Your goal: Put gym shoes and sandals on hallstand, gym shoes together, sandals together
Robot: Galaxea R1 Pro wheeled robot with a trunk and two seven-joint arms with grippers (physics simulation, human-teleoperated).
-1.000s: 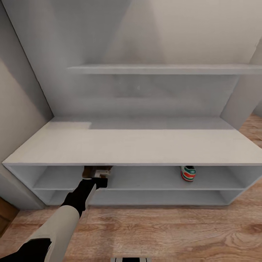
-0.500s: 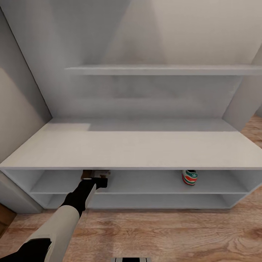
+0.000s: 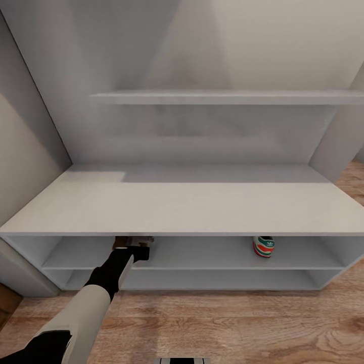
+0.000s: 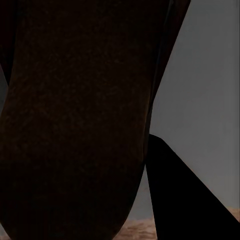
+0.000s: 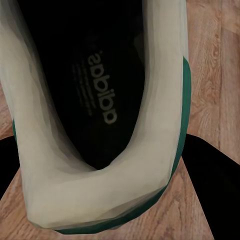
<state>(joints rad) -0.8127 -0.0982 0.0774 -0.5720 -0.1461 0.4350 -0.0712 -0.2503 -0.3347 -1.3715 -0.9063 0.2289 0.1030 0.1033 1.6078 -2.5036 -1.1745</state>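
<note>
A: Left arm status?
B: Left gripper (image 3: 135, 248) sits at the hallstand (image 3: 182, 210) upper shelf, lower left of frame, clamped on a brown sandal (image 3: 132, 241).
A: Gym shoes?
B: One gym shoe (image 3: 263, 246) stands on that shelf, lower right. Second gym shoe (image 5: 100, 115) is clamped in the right gripper (image 5: 120, 200), over the corridor floor (image 5: 212, 75).

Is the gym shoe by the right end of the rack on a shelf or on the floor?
On a shelf: the gym shoe stands upright on the hallstand's upper open shelf, heel outward, above the floor.
</note>
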